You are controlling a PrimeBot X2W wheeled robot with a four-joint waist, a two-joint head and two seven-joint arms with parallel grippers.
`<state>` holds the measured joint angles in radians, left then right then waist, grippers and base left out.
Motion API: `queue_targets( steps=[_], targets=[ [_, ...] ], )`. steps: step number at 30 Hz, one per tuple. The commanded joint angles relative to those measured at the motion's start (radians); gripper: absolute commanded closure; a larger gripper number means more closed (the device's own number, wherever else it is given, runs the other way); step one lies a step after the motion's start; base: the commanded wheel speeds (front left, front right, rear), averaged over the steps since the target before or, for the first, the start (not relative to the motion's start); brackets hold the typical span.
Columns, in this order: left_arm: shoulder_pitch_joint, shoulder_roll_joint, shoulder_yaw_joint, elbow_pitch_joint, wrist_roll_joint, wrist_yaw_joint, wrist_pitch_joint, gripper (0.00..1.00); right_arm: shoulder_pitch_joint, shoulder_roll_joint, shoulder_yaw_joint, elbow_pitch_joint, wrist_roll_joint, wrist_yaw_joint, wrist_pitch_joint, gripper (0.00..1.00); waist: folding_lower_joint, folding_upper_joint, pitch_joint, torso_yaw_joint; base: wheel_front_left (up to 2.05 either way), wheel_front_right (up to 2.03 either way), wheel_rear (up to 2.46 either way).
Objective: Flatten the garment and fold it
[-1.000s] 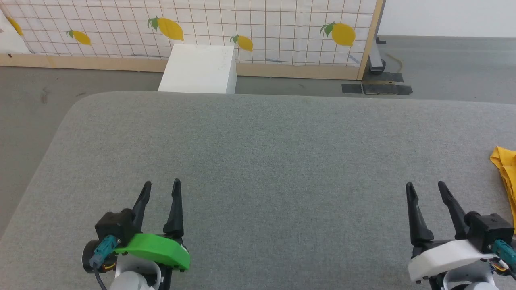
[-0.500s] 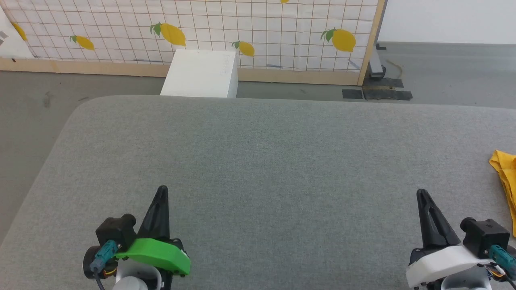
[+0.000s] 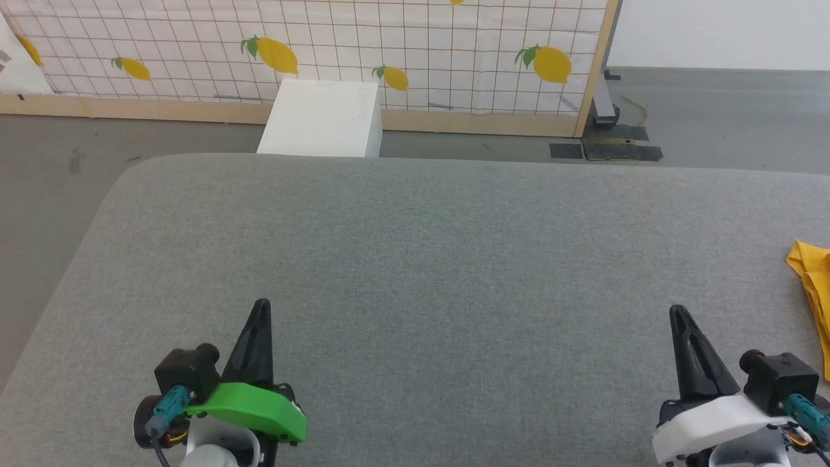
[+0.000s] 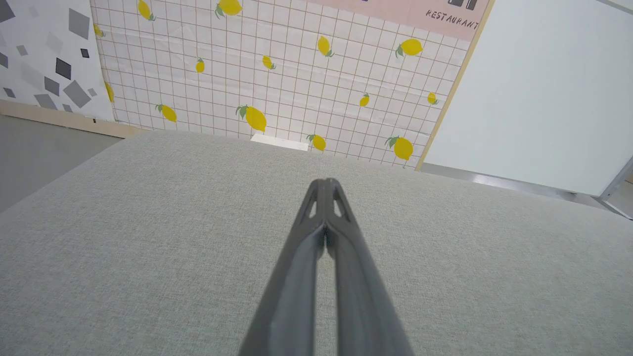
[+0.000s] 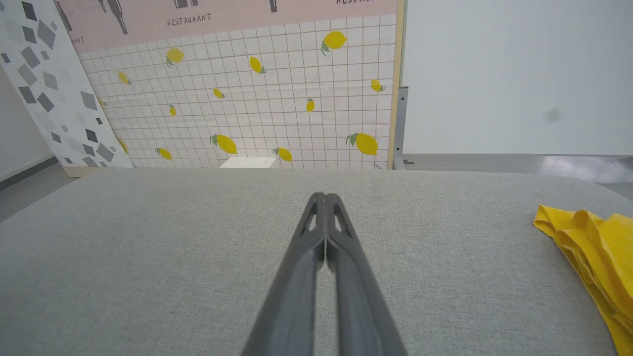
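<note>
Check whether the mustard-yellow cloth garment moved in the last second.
No. The mustard-yellow garment keeps its gap from the grey padded table's far edge; the camera shifted.

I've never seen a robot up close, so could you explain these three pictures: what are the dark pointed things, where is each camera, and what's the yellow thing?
This is a wheeled robot with two arms. The wide picture comes from a camera on its head, looking down on a grey padded surface. The dark pointed shapes at the bottom are its grasping parts: the left fingers, by the green cover, and the right fingers, by the white one. Both pairs are pressed shut and hold nothing. The other two pictures come from a camera on each wrist, looking along those fingers. The yellow thing at the right edge is the garment, lying bunched on the surface, untouched. Beyond the surface stand a white box and a lemon-print wall.
</note>
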<state>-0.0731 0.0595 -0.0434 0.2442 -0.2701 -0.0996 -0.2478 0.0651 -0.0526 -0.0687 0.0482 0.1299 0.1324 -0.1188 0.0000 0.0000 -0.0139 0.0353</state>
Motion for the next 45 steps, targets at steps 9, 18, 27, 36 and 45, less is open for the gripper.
queue_targets(
  steps=[9,18,27,36,45],
  targets=[
    [0.008,-0.001,0.005,-0.025,0.030,0.011,0.021,1.00,-0.007,0.000,0.007,-0.005,-0.015,0.000,0.011,1.00,0.0000,0.0000,0.001,-0.003,0.00,0.00,0.00],
    [0.014,-0.002,0.008,-0.043,0.050,0.018,0.039,1.00,-0.012,0.000,0.012,-0.009,-0.024,0.000,0.019,1.00,0.0000,0.0000,0.002,-0.005,0.00,0.00,0.00],
    [0.019,-0.002,0.011,-0.060,0.069,0.025,0.057,1.00,-0.017,0.001,0.017,-0.012,-0.033,0.000,0.028,1.00,0.0000,0.0000,0.003,-0.008,0.00,0.00,0.00],
    [0.024,-0.003,0.014,-0.078,0.088,0.032,0.076,1.00,-0.021,0.001,0.022,-0.016,-0.042,-0.001,0.037,1.00,0.0000,0.0000,0.004,-0.011,0.00,0.00,0.00],
    [0.029,-0.004,0.017,-0.096,0.107,0.040,0.094,1.00,-0.026,0.001,0.027,-0.019,-0.052,-0.001,0.046,1.00,0.0000,0.0000,0.005,-0.013,0.00,0.00,0.00]
  ],
)
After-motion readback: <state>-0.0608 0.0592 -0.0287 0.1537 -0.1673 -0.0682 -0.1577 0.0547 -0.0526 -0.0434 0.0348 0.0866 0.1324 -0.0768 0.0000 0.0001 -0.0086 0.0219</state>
